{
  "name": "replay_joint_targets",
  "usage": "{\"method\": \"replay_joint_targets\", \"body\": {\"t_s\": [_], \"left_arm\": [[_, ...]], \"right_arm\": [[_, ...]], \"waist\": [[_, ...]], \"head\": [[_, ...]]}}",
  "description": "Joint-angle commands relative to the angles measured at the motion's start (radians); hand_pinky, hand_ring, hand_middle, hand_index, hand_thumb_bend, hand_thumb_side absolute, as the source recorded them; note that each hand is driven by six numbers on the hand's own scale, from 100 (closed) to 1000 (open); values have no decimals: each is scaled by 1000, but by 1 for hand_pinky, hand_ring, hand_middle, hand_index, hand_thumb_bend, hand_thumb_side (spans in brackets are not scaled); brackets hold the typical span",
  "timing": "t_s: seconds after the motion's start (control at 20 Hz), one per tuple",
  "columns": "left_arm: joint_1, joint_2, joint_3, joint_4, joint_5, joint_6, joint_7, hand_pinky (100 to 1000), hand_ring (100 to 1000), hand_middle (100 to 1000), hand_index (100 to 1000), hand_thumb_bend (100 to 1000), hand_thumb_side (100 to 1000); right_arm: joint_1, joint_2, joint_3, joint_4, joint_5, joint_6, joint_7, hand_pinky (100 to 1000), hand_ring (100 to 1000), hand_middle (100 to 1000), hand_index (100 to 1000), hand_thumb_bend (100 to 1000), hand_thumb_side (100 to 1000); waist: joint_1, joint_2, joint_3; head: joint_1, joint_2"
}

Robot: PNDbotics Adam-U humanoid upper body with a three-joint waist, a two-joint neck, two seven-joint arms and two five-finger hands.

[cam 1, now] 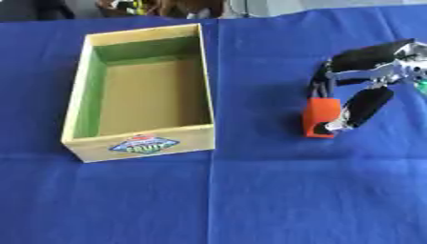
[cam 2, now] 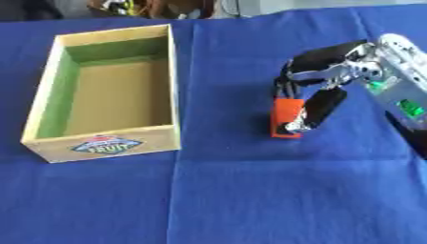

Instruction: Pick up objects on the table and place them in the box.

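R hand [cam 2: 321,90] pinching orange block [cam 2: 285,114] btwn thumb & fingers on blue cloth [cam 2: 250,190], right of box [cam 2: 52,100].

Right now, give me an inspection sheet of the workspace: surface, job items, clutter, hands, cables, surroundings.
Surface: blue cloth over the table, with a few creases.
Job's things: open wooden box at left with a fruit label on its near wall, nothing visible inside; orange block at right, standing on the cloth.
Clutter: nothing seen.
Hands: right hand reaches in from the right, thumb and fingers curled round the orange block; left hand not in view.
Cables: nothing seen.
Surroundings: dark, indistinct objects beyond the far edge of the cloth; cannot tell what they are.
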Motion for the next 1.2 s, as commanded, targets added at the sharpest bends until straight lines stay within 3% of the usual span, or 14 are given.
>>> {"method": "replay_joint_targets", "body": {"t_s": [0.05, 0.6, 0.95, 1.2], "left_arm": [[-6, 10, -2, -18, -1, -2, -7, 692, 713, 744, 823, 100, 1000], [-8, 7, -1, -18, 1, -11, -16, 690, 709, 738, 816, 100, 1000], [-7, 4, -1, -18, 0, -10, -20, 689, 708, 737, 814, 100, 1000], [-8, 2, -3, -18, 0, -10, -23, 687, 705, 735, 813, 100, 1000]], "right_arm": [[-5, -22, -19, -1, 29, 12, -1, 694, 738, 659, 845, 465, 695], [10, -28, -5, -10, 66, 4, -1, 675, 732, 643, 833, 481, 726], [4, -28, -11, -34, 104, 12, -14, 582, 611, 485, 682, 474, 690], [5, -25, -6, -42, 144, 25, -58, 533, 574, 451, 621, 443, 633]], "waist": [[-1, -17, 1], [-1, -13, 0], [-1, -12, -1], [-2, -11, -1]], "head": [[-5, -10], [-17, -13], [-19, -15], [-23, -18]]}}
